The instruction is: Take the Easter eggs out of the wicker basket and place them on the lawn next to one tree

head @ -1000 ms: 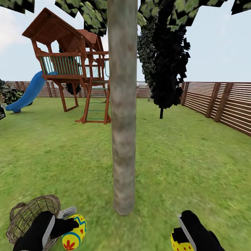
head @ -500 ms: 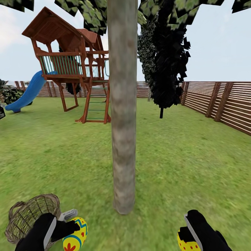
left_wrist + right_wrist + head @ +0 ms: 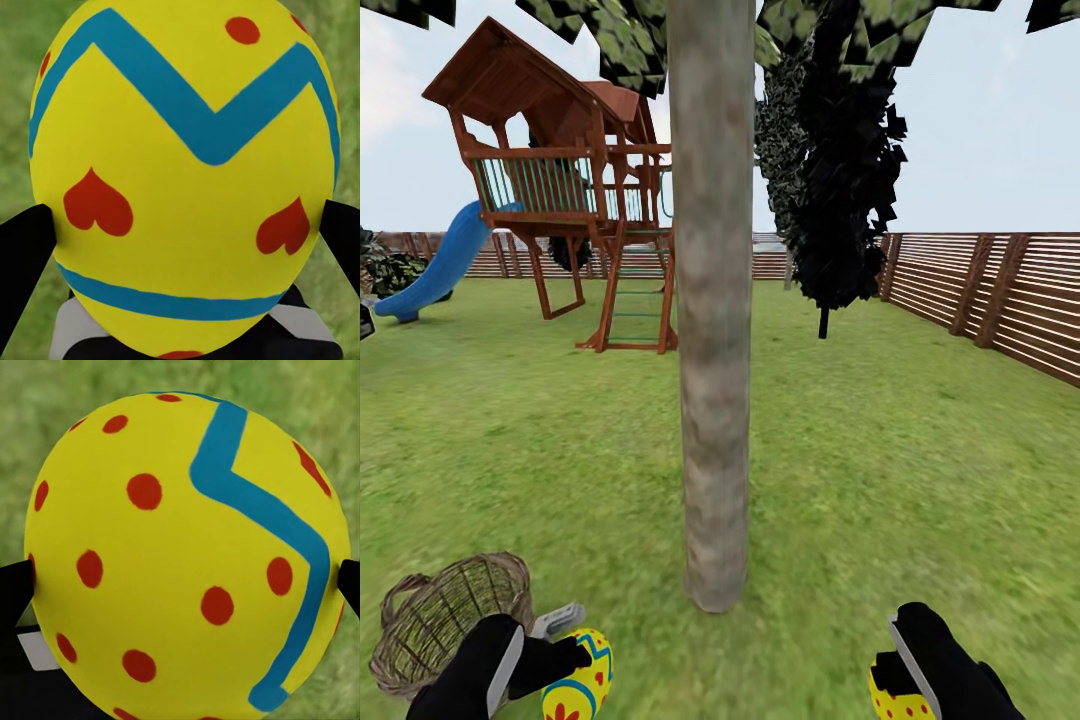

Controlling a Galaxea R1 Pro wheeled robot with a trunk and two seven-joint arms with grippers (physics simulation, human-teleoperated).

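Both grippers loaded, at the tree base.
Lawn (image 3: pixel 920 450); tree (image 3: pixel 712 330) trunk at 12 o'clock; wicker basket (image 3: pixel 445 615) at 8; left gripper (image 3: pixel 565 655) clamps heart-marked Easter egg (image 3: pixel 184 180), right gripper (image 3: pixel 890 680) clamps dotted Easter egg (image 3: pixel 187 559).

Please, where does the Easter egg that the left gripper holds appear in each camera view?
Head view: the Easter egg sits at the lower left, in the left gripper, beside the wicker basket.
Left wrist view: the egg lies between the dark fingers.
Shared landmark: the lawn behind it.
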